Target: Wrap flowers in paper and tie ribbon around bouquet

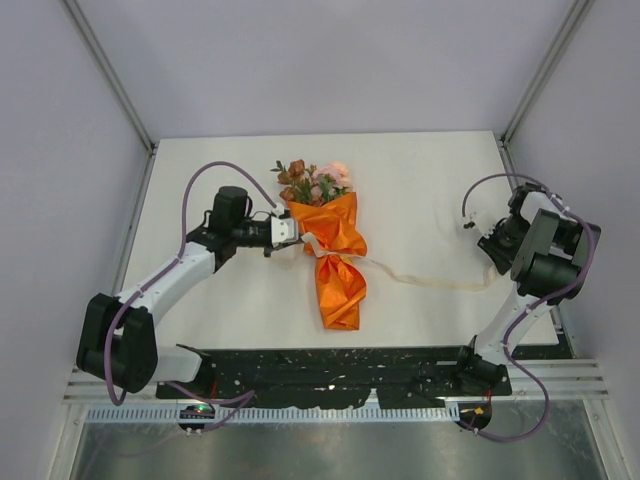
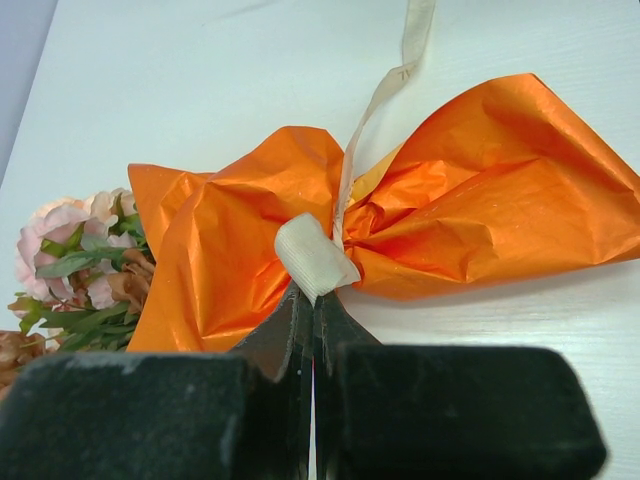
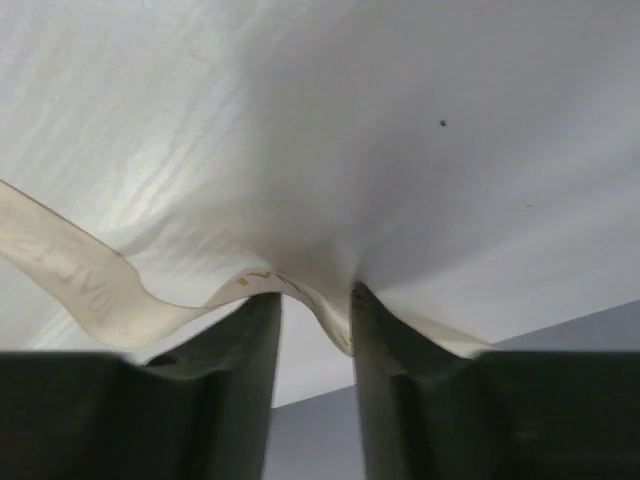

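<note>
The bouquet (image 1: 338, 250) lies in the middle of the table, its orange paper (image 2: 500, 190) pinched in at a waist. Pink and rust flowers (image 1: 315, 182) stick out of its far end. The cream ribbon (image 1: 430, 280) runs from that waist rightward across the table. My left gripper (image 2: 312, 298) is shut on a folded ribbon (image 2: 313, 258) end right at the waist. At the right side my right gripper (image 3: 315, 300) points down at the table with its jaws apart. The ribbon (image 3: 80, 270) drapes over both fingertips and sags into the gap, not pinched.
The white table (image 1: 420, 180) is boxed in by grey walls and metal posts at the back corners. A black base plate (image 1: 340, 365) carrying both arms runs along the near edge. The ribbon's slack lies between the bouquet and the right arm.
</note>
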Robot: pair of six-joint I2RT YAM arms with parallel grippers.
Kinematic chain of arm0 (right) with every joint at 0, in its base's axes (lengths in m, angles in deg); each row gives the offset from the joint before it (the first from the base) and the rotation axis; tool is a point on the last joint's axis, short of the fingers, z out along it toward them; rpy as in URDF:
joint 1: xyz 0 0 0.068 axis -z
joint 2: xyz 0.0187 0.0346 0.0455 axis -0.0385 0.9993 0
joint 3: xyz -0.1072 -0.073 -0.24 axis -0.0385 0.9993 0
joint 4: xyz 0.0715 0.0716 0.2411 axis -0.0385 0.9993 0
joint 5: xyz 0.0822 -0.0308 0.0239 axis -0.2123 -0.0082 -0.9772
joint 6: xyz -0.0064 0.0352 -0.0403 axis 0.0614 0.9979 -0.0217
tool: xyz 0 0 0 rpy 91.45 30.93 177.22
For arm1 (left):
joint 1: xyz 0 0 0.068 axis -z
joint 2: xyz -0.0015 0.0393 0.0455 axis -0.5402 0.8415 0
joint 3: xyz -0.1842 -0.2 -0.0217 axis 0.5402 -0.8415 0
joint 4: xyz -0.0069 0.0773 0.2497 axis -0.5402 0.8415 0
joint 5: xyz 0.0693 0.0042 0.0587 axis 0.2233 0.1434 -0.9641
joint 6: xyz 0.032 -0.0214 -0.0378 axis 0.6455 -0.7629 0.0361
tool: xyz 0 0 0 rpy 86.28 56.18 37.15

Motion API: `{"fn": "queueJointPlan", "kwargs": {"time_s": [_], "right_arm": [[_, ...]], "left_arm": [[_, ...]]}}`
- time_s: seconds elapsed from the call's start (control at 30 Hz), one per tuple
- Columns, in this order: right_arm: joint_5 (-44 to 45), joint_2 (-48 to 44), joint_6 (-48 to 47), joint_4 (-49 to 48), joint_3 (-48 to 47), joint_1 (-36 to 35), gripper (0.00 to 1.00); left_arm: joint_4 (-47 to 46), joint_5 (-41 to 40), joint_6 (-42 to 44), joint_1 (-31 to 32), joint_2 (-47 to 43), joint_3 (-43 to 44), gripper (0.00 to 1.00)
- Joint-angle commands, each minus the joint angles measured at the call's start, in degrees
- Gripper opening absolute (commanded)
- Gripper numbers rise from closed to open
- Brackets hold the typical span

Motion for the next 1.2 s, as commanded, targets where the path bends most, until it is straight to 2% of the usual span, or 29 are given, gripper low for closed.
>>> {"fn": "queueJointPlan", "kwargs": {"time_s": [0.0,0.03,0.1,0.17,0.27,0.33,0.4,0.43,0.47,0.5,0.53,0.57,0.6,0.67,0.73,0.8,0.87,0.97,1.03,1.07,1.1,1.17], "right_arm": [[-4.7,3.0,-1.4,4.5,0.4,-0.2,0.13],[-5.6,1.9,-1.1,5.8,-0.4,-0.1,0.05],[-10.7,-1.7,-1.2,11.0,-2.6,-0.3,0.05],[-21.1,-7.2,-0.6,16.2,-5.6,-0.7,0.05],[-32.1,-14.5,2.4,23.1,-12.9,-2.6,0.05],[-39.3,-17.0,6.9,24.0,-17.8,-7.6,0.05],[-46.8,-18.4,15.1,21.6,-23.0,-12.7,0.05],[-51.6,-18.5,22.6,20.2,-25.2,-15.3,0.05],[-53.6,-18.8,28.0,14.6,-28.3,-19.8,0.05],[-56.9,-19.1,37.8,10.8,-29.7,-22.9,0.05],[-57.6,-19.8,50.6,-1.1,-30.3,-28.9,0.05],[-58.6,-20.2,58.0,-9.1,-29.9,-31.2,0.05],[-58.5,-20.7,69.4,-23.3,-28.2,-36.1,0.05],[-56.2,-19.0,84.9,-44.1,-28.0,-42.3,0.05],[-54.5,-13.3,90.3,-50.5,-34.2,-47.7,0.05],[-51.2,-6.2,92.3,-50.7,-41.7,-52.0,0.05],[-50.7,0.4,98.2,-56.1,-46.8,-55.0,0.05],[-49.5,9.6,102.1,-59.4,-52.3,-58.6,0.05],[-48.5,12.7,103.0,-60.7,-52.6,-60.1,0.06],[-49.0,13.8,103.2,-60.5,-52.7,-60.4,0.14],[-49.1,15.2,102.9,-58.4,-52.4,-60.5,0.37],[-50.7,15.6,98.3,-53.6,-51.1,-59.5,0.73]], "left_arm": [[0.3,1.1,1.0,-0.3,-0.9,1.5,0.00],[0.3,1.2,1.0,-0.3,-0.9,1.6,0.00],[0.3,1.2,0.9,-0.2,-1.0,1.6,0.00],[0.2,1.2,0.9,-0.3,-1.2,1.2,0.00],[-0.7,1.4,0.8,-0.4,-1.6,-0.2,0.00],[-2.1,1.5,0.9,-0.4,-2.1,-1.8,0.00],[-3.0,1.4,0.9,-0.4,-2.6,-2.9,0.00],[-3.4,1.5,0.8,-0.4,-2.7,-3.4,0.00],[-3.7,1.7,0.9,-0.4,-3.0,-3.7,0.00],[-4.4,1.8,0.8,-0.4,-3.4,-4.2,0.00],[-4.9,1.9,0.5,-0.4,-3.6,-4.5,0.00],[-5.3,2.3,0.9,-0.4,-4.1,-5.1,0.00],[-5.6,2.7,1.3,-0.4,-4.5,-5.7,0.00],[-6.2,2.6,1.8,-0.3,-5.7,-6.8,0.00],[-6.2,2.7,2.7,-0.3,-6.3,-7.6,0.00],[-6.2,2.9,3.5,-0.3,-6.9,-8.1,0.00],[-6.2,3.1,3.3,-0.3,-7.4,-8.5,0.00],[-6.2,2.6,2.6,-0.3,-8.1,-9.0,0.00],[-6.2,2.2,2.5,-0.2,-8.5,-9.5,0.00],[-6.2,2.2,2.7,-0.3,-8.6,-9.9,0.00],[-6.2,2.2,2.9,-0.3,-8.9,-10.2,0.00],[-6.2,2.1,2.4,-0.2,-9.2,-10.4,0.00]]}}
